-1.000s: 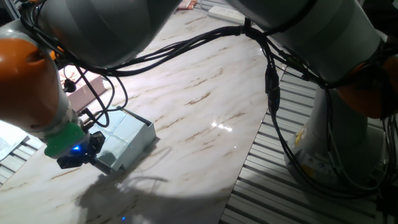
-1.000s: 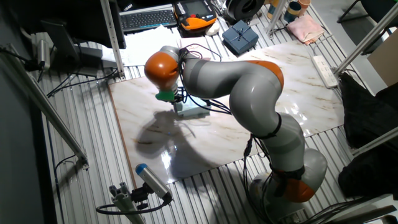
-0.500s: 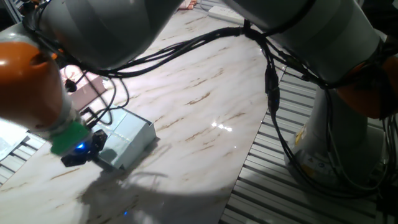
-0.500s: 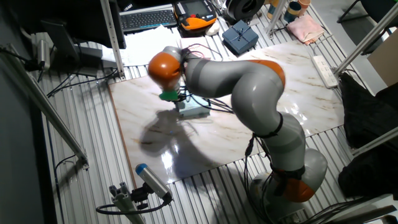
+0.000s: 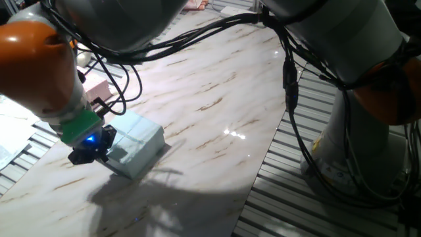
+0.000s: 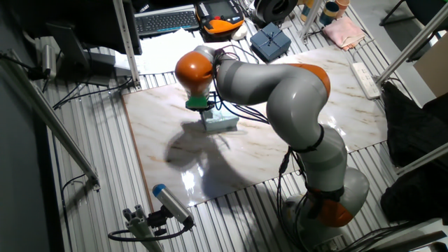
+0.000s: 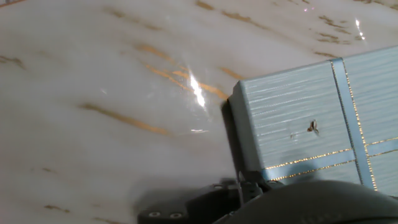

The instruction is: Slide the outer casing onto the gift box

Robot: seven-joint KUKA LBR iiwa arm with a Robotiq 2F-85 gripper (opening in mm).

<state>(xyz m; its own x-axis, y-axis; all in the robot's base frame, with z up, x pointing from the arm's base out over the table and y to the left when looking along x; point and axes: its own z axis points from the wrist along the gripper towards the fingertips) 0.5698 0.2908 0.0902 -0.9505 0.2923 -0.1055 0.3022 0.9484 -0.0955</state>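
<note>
Gripper (image 5: 89, 150) abuts the ribbed, square cardboard outer casing (image 7: 298, 118); jaws are fully shut, fingers empty.

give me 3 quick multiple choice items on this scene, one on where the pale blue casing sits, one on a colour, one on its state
1. The outer casing lies:
A. on the marble table
B. on the slatted floor
C. on the keyboard

2. The band just above the gripper is:
A. red
B. green
C. yellow

3. The casing is:
A. standing on edge
B. lifted in the air
C. lying flat

Answers: 1 A, the table's marble surface lies under and around it. 2 B, a green ring sits below the orange joint. 3 C, its ribboned top face points up in the hand view.
</note>
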